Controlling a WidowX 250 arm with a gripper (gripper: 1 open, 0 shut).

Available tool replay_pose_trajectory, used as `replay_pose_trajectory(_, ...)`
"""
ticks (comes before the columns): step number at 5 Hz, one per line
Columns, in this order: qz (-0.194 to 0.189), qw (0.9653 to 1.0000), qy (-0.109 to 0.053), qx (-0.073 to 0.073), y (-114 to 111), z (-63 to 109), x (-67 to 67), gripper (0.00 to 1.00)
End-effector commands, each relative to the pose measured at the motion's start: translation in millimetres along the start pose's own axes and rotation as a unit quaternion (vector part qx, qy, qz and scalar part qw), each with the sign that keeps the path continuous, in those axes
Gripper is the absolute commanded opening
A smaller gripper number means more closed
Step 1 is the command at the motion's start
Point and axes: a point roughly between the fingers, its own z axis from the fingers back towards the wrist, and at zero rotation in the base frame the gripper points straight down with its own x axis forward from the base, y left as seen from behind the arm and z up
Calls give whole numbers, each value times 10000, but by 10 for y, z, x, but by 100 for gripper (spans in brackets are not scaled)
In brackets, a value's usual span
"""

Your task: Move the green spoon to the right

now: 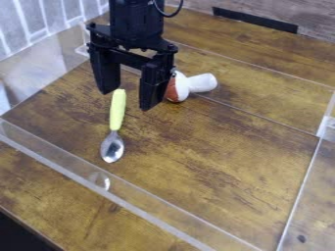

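green spoon [116,125], open table [236,157] rightward

Lab bench: clear-walled wooden table [249,147]

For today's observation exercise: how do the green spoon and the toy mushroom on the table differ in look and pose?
The green spoon is long and slim, with a yellow-green handle and a shiny metal bowl; the mushroom is stubby, with a red-brown cap and a white stem. The spoon points toward the camera; the mushroom lies sideways, partly hidden by the gripper. Both lie on the wooden table.
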Motion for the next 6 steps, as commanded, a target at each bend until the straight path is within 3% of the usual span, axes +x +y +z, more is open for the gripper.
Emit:
replay_pose_trajectory(1,71,10000,-63,-22,-11,9,89,100)
replay_pose_trajectory(3,787,9950,-604,-124,508,65,277,100)
replay_pose_trajectory(4,1013,9914,-806,-199,664,84,262,100)
replay_pose_trajectory(5,1141,9885,-958,-264,687,38,277,100)
replay_pose_trajectory(6,1441,9834,-1058,-306,730,-213,296,100)
